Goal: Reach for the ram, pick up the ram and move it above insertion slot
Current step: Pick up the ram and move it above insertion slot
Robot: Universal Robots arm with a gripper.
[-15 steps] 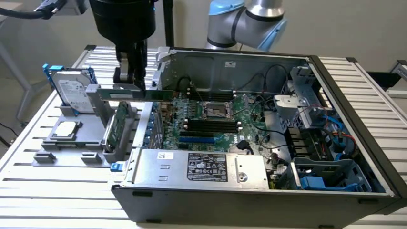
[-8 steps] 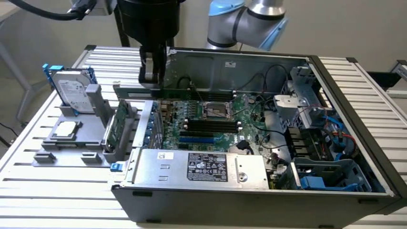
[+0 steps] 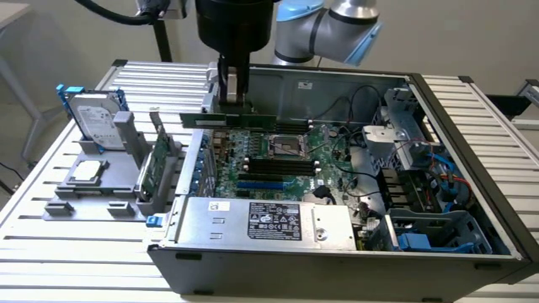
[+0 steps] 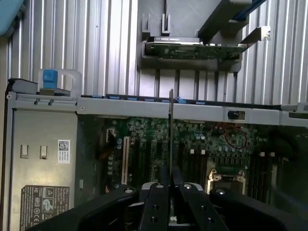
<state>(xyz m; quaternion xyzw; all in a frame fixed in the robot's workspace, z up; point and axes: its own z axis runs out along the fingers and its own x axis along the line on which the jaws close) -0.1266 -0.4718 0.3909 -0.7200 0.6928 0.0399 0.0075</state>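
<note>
The ram is a long, thin green stick that hangs level above the motherboard inside the open computer case. My gripper comes down from above and is shut on its upper edge, near the middle. In the wrist view the ram appears edge-on as a thin line running out from between my fingers, and the gripper is closed on it. The black insertion slots lie on the board below and slightly toward the exterior view's right of the stick, beside the processor socket.
A grey fixture at the exterior view's left holds a hard drive, a chip and a broader green card. The power supply fills the case front. Cables and a drive cage crowd the case's right.
</note>
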